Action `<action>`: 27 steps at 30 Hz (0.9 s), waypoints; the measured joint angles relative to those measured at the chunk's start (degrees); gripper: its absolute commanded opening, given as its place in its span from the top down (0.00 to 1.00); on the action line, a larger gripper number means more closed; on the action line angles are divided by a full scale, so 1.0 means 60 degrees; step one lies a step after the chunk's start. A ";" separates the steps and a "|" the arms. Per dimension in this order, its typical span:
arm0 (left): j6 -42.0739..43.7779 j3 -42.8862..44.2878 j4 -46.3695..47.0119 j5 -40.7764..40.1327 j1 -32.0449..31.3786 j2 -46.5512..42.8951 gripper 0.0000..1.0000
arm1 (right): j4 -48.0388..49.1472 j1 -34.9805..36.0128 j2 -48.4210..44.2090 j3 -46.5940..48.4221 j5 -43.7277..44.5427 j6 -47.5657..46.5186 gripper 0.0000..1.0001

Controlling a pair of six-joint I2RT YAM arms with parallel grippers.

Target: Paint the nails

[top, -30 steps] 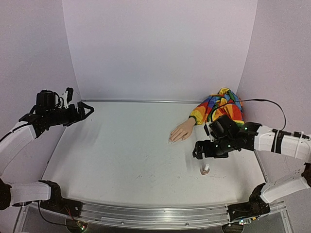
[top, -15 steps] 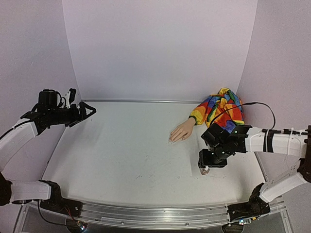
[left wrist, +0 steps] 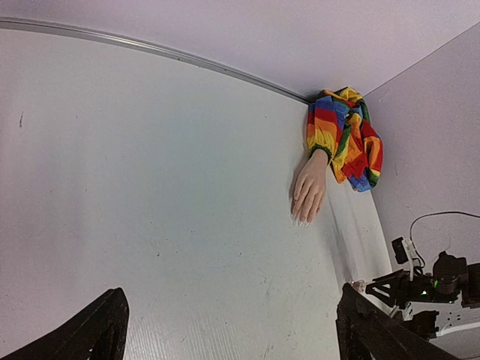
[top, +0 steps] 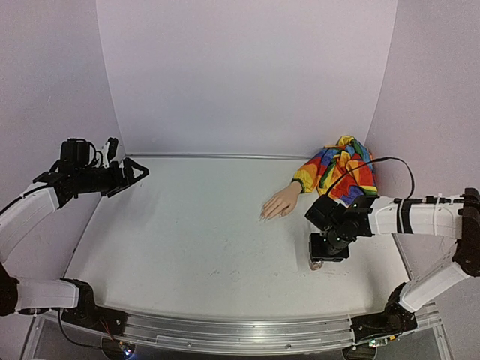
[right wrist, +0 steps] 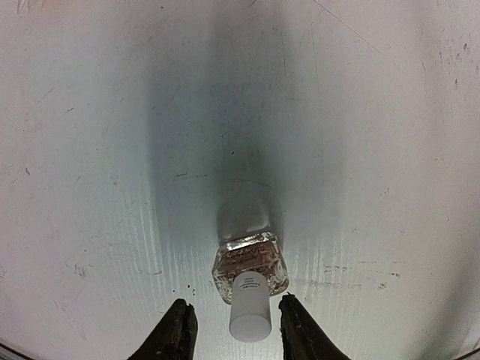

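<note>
Straddling the polish bottle (right wrist: pixel 250 271) with the right gripper (right wrist: pixel 234 301): fingers (right wrist: pixel 174 334) drawn partway in on either side of the white cap (right wrist: pixel 250 315), with a sliver of table (top: pixel 187 240) showing on each flank, so grasping nothing as yet. Holding the left gripper (left wrist: pixel 230 292) raised at the far left, fingers spread wide and empty, well apart from everything.

Found at the right rear of the table: the mannequin hand (top: pixel 281 204), lying flat, with the rainbow sleeve (top: pixel 341 169) bunched behind it toward the corner. Pointing toward the table's middle, the nails (top: pixel 262 217), tiny and pale, near the bottle but not touching it.

Judging the bottle light, small, hard and slick as glass, likely to tip or skid if pinched off-centre; best taken squarely by the cap, with the body steadied before any unscrewing. Judging the mannequin hand light too, loose on the table, with a soft sleeve; apt to slide under a brush stroke, so calling for a gentle touch or a steadying hold at the wrist.
</note>
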 measured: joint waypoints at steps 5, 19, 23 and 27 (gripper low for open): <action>-0.0004 0.0000 -0.0004 0.0004 0.0004 0.0000 0.03 | 0.0153 0.0000 0.0251 -0.0022 0.0102 0.0062 0.69; -0.0004 0.0018 -0.0073 0.0066 -0.0018 0.0080 0.01 | 0.0342 0.0004 0.0270 -0.0087 0.0208 0.0113 1.00; -0.0004 0.0248 -0.0357 -0.0091 -0.0361 0.0229 0.01 | 0.0444 0.0036 0.0182 -0.0087 0.0226 0.0055 1.00; 0.0011 0.0386 -0.0419 -0.0470 -0.1439 0.0299 0.01 | 0.0987 0.0062 -0.0386 -0.0069 0.0251 -0.0091 1.00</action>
